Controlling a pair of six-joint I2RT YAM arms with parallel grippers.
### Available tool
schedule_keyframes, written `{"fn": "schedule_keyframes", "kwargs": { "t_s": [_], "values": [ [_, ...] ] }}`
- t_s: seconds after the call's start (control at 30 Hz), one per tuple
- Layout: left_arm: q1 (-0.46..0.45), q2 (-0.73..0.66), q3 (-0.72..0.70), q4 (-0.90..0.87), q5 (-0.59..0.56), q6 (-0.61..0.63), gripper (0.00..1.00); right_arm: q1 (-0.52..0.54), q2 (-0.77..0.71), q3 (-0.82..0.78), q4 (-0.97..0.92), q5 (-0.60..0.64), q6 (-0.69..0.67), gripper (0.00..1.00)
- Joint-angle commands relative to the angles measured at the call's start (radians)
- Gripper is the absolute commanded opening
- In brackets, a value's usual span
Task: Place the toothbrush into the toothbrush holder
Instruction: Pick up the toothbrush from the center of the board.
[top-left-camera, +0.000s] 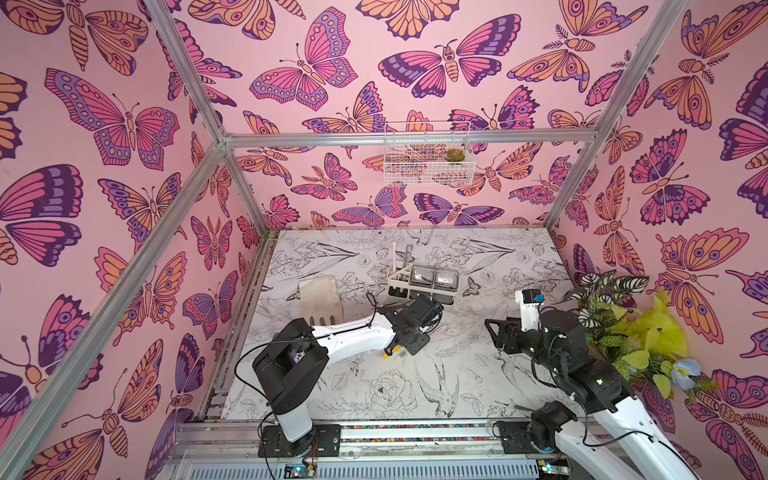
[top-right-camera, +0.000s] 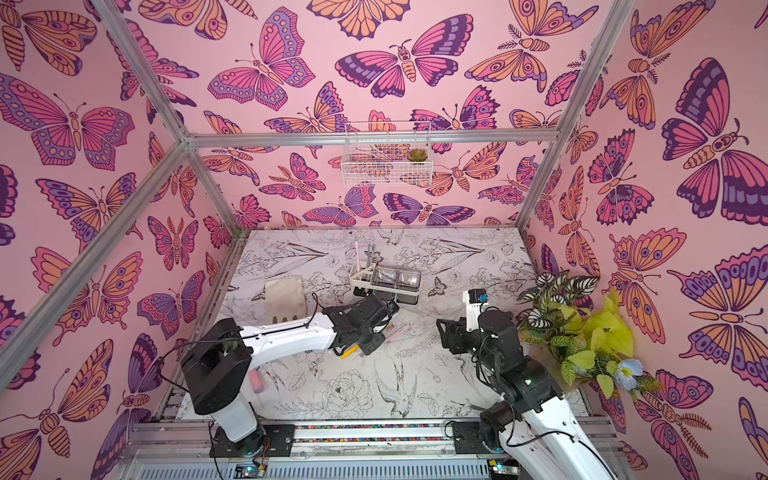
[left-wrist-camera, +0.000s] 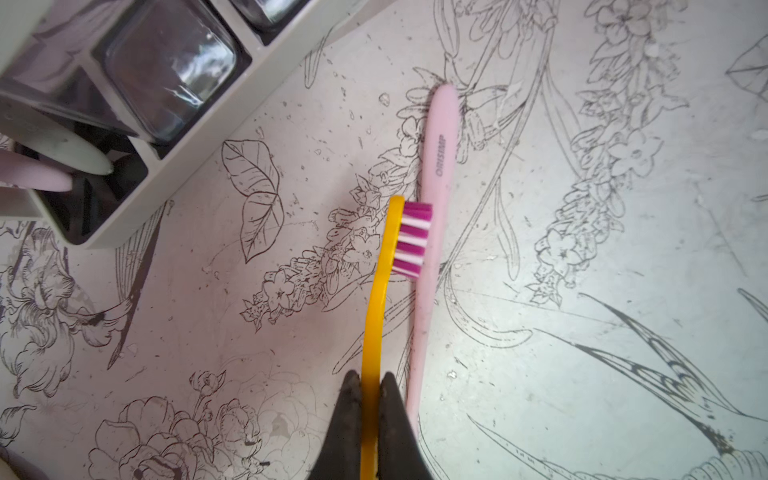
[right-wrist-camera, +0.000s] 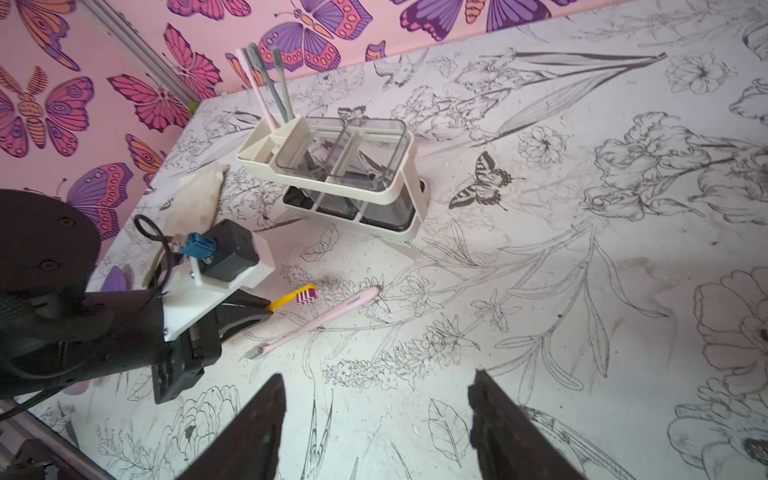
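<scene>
My left gripper (left-wrist-camera: 370, 378) is shut on the handle of a yellow toothbrush (left-wrist-camera: 380, 282) with pink and white bristles, held low over the table. A second, pink toothbrush (left-wrist-camera: 439, 137) lies flat right beside it, and the yellow brush's bristles face it. The toothbrush holder (left-wrist-camera: 216, 124), a white oblong rack with two clear-grey cups, stands just beyond the held brush in both top views (top-left-camera: 415, 296) (top-right-camera: 409, 300). Several brushes (right-wrist-camera: 266, 83) stand upright in its slot section. My right gripper (right-wrist-camera: 376, 382) is open and empty over bare table, right of the left arm.
A beige cloth (top-left-camera: 320, 299) lies left of the holder. Potted leaves and a blue flower (top-left-camera: 615, 316) crowd the table's right edge beside the right arm. A white wire basket (top-left-camera: 428, 170) with a small succulent hangs on the back wall.
</scene>
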Motion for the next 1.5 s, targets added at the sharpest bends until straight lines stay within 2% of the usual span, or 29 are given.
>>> {"fn": "schedule_keyframes", "kwargs": {
  "t_s": [0.0, 0.2, 0.47, 0.7, 0.9, 1.1, 1.47],
  "values": [
    [0.008, -0.063, 0.03, -0.042, 0.037, -0.037, 0.0, -0.007, -0.005, -0.015, 0.075, -0.145, 0.005, 0.77],
    [0.008, -0.139, 0.07, -0.069, 0.058, -0.064, 0.0, -0.007, 0.003, -0.046, 0.184, -0.213, 0.066, 0.78],
    [0.014, -0.246, 0.104, -0.092, 0.08, -0.089, 0.0, -0.008, 0.104, -0.047, 0.318, -0.263, 0.146, 0.78],
    [0.013, -0.332, 0.093, -0.072, 0.045, -0.094, 0.0, -0.007, 0.229, -0.055, 0.525, -0.388, 0.262, 0.77],
    [0.012, -0.339, 0.094, -0.055, 0.059, -0.101, 0.0, -0.007, 0.339, -0.097, 0.79, -0.476, 0.412, 0.77],
    [0.013, -0.33, 0.103, -0.031, 0.072, -0.121, 0.0, 0.004, 0.395, -0.078, 0.869, -0.498, 0.436, 0.75],
    [0.01, -0.295, 0.138, -0.012, 0.076, -0.129, 0.0, 0.054, 0.472, -0.019, 0.857, -0.462, 0.424, 0.73]
  ]
}}
